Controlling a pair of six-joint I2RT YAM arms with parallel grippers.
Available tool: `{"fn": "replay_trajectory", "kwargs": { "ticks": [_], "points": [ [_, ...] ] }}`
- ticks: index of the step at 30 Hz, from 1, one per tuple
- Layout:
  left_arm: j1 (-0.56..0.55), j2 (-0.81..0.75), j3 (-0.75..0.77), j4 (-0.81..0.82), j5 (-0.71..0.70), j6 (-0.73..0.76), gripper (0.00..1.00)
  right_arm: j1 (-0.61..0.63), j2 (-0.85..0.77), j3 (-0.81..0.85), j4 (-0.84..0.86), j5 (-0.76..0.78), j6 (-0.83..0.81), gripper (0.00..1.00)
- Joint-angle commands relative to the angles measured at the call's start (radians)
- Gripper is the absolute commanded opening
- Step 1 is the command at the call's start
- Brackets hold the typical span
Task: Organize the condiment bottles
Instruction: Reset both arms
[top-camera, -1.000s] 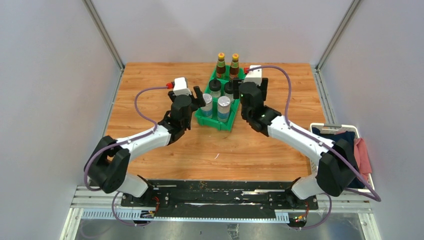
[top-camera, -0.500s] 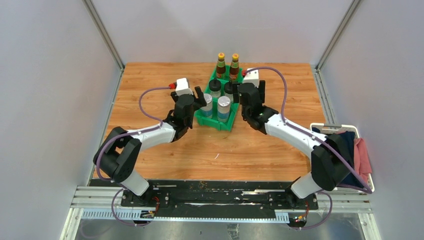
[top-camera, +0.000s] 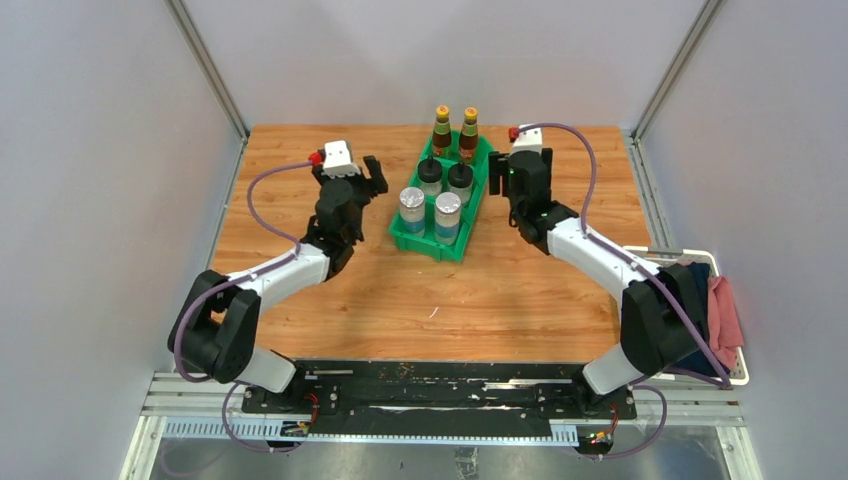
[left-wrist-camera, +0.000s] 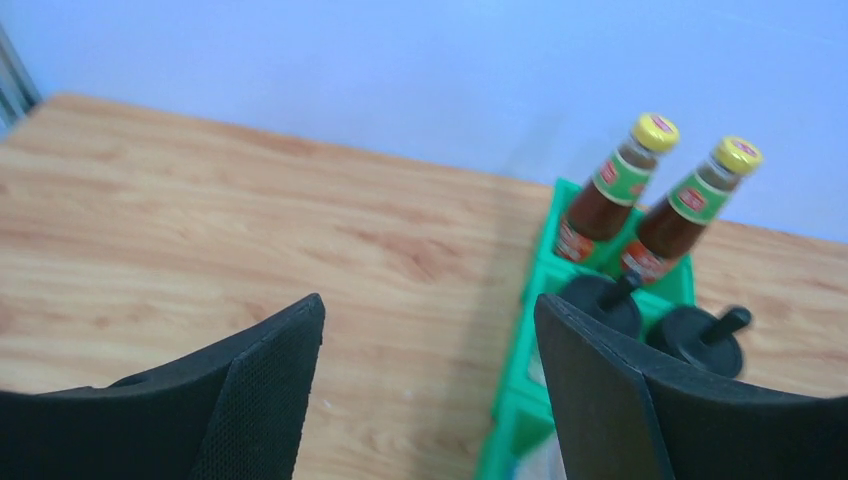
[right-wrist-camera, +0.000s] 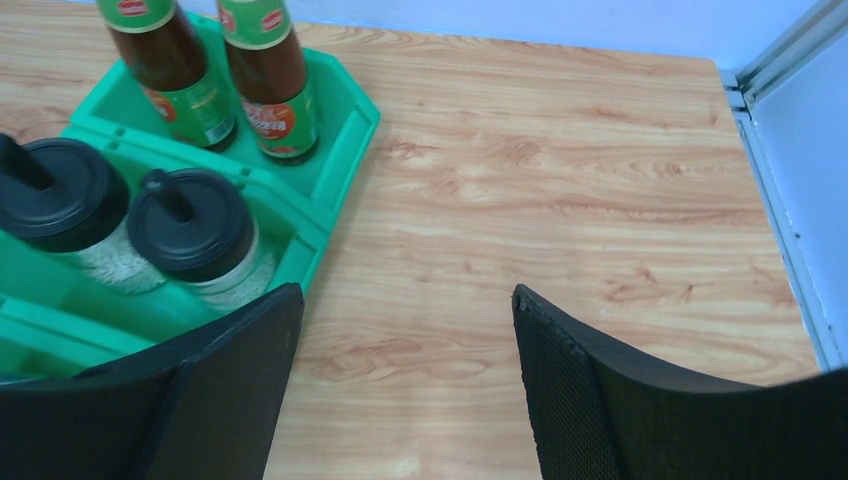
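A green three-compartment bin (top-camera: 462, 242) stands mid-table and holds all six bottles. Two brown sauce bottles with yellow caps (top-camera: 442, 128) (top-camera: 469, 130) fill the far compartment. Two black-capped shakers (top-camera: 430, 172) (top-camera: 460, 178) fill the middle one, and two silver-lidded jars (top-camera: 412, 205) (top-camera: 448, 212) the near one. My left gripper (top-camera: 366, 178) is open and empty, left of the bin; its wrist view (left-wrist-camera: 429, 310) shows the sauce bottles (left-wrist-camera: 610, 190) and shaker caps (left-wrist-camera: 605, 305). My right gripper (top-camera: 516, 168) is open and empty, right of the bin; its wrist view (right-wrist-camera: 407, 290) shows sauce bottles (right-wrist-camera: 270, 75), shakers (right-wrist-camera: 190, 225) and the bin rim (right-wrist-camera: 345, 130).
A white basket (top-camera: 640, 258) holding red and dark cloths hangs off the table's right edge. Grey walls with metal posts close in the left, right and far sides. Bare wood lies in front of the bin.
Both grippers have drawn away from the bin's sides, the left one to the left and farther back, the right one to the right and farther back. The bin and bottles have stayed put.
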Motion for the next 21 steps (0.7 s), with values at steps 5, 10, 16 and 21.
{"fn": "replay_trajectory", "kwargs": {
  "ticks": [5,10,16,21],
  "points": [
    [0.191,0.111,0.121,0.067,0.35,0.197,0.82,-0.15,0.068,0.007,0.095,-0.406,-0.225,0.81],
    [0.239,0.22,0.19,0.059,0.4,0.235,0.82,-0.225,0.169,0.083,0.063,-0.45,-0.201,0.85],
    [0.269,0.322,0.227,0.082,0.432,0.245,0.81,-0.313,0.228,0.092,0.105,-0.407,-0.106,0.92],
    [0.279,0.347,0.217,0.109,0.445,0.25,0.81,-0.33,0.274,0.137,0.073,-0.293,-0.124,0.94]
  ]
}}
